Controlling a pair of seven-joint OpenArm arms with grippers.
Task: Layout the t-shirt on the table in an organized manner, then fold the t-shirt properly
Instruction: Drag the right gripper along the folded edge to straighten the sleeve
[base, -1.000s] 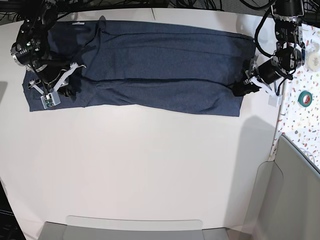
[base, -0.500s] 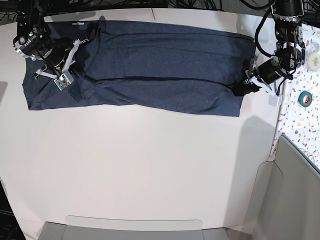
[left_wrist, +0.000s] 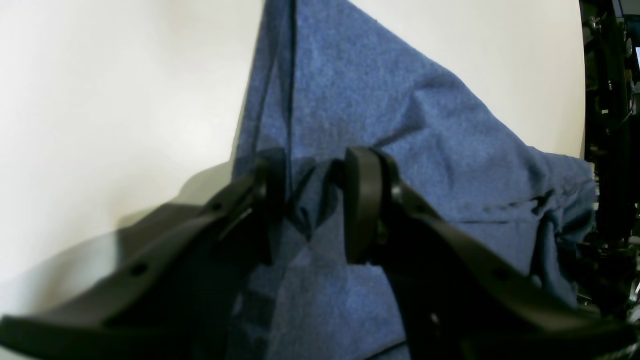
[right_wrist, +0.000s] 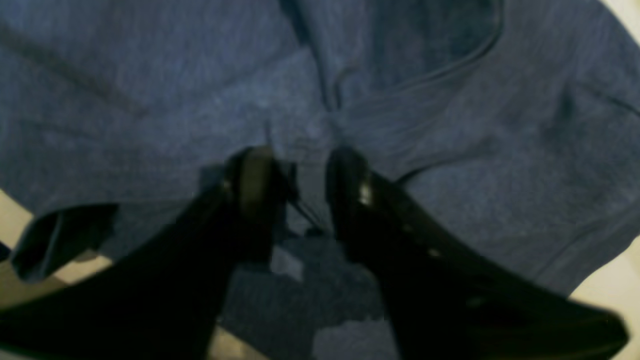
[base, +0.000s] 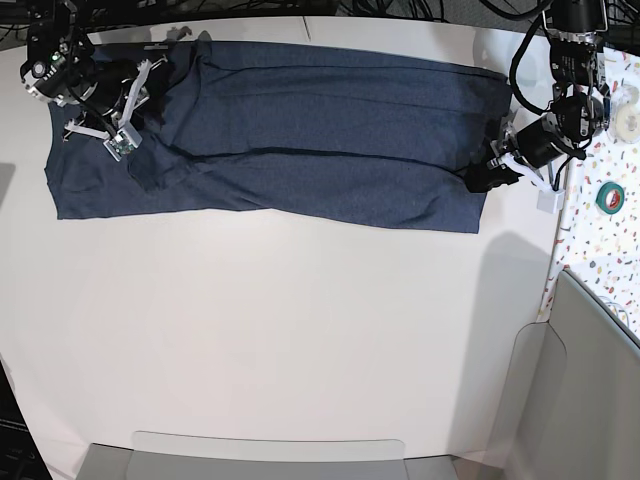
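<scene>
The dark navy t-shirt (base: 320, 135) lies spread lengthwise along the far side of the white table (base: 300, 330), folded into a long band. My left gripper (base: 480, 177) is at the shirt's right end, part open at the cloth edge (left_wrist: 310, 210). My right gripper (base: 152, 105) is over the shirt's left end, near the far edge, its fingers (right_wrist: 252, 185) part open over the cloth (right_wrist: 305, 150). The lettering and neck label are hidden.
A confetti-speckled surface (base: 600, 240) at the right edge holds a green tape roll (base: 611, 196) and a white tape roll (base: 628, 120). Grey bins stand at the front (base: 270, 458) and the right (base: 590, 400). Cables run along the far edge.
My right gripper has moved from the shirt's near-left part up toward the far edge, pulling cloth with it. The left gripper has stayed still at the right end.
</scene>
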